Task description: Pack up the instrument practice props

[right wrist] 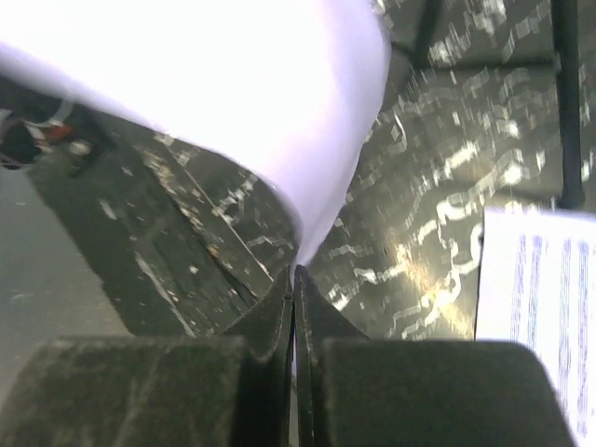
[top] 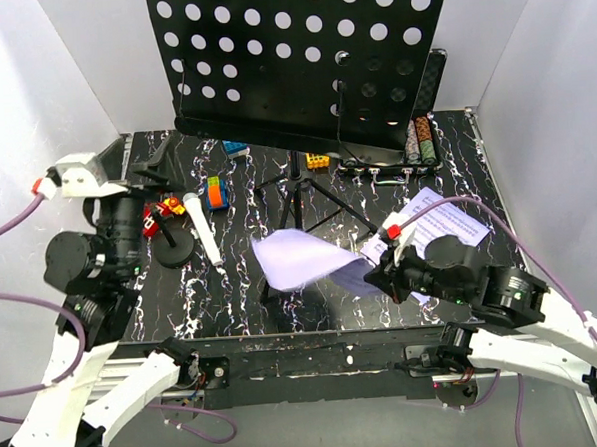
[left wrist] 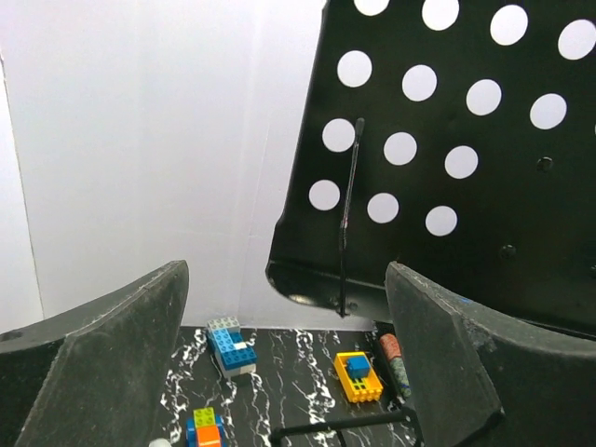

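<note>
overhead, the music stand rises at the back of the marbled black desk, its perforated plate tilted toward the arms. the microphone lies beside its round base left of the tripod legs, near the toy blocks. a chip case sits open at back right. the right jaws pinch one edge of a curled white sheet at the desk's middle front, and a second printed page lies flat under that arm.

from the left wrist, the left jaws stand wide apart with nothing between them, facing the stand's plate and loose blocks below it.

from the right wrist, the right jaws are pressed together on the sheet's thin edge; the printed page rests on the desk to the right.
</note>
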Controlling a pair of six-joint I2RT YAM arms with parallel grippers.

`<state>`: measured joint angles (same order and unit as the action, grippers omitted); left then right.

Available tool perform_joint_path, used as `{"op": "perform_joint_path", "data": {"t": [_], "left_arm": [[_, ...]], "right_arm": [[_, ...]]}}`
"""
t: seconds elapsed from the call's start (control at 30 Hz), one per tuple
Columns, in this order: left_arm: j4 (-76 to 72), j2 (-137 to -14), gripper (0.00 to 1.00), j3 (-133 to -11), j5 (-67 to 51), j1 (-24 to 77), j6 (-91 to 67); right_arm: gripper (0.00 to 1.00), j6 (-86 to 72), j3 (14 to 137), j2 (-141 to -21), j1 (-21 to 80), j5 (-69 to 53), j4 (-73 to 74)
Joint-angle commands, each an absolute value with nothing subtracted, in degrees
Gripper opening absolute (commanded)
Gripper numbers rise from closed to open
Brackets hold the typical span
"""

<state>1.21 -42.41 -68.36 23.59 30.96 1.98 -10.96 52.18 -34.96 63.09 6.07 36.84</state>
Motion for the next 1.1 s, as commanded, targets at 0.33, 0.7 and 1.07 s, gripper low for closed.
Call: {"op": "perform_joint_path", "data": {"t": [0.33,0.7,1.07], "left_arm": [[15.20,-35.60,0.85,-65.30,22.06,30.76,-11.77],[15.73,-36.38,0.86,-65.83,19.34,30.76,-16.43],[12.75,-36.92,0.86,-64.95,16.88,30.76,-21.18]], "right_arm": [[0.01,-29.00,41.75,-31.64,37.38,-2.08,36.38],[0.01,-37.17,50.70,-37.16,9.42,-18.72,30.59],[0.01,-50.69,56.89,-61.86,-9.48,-28.17,26.31]]}}
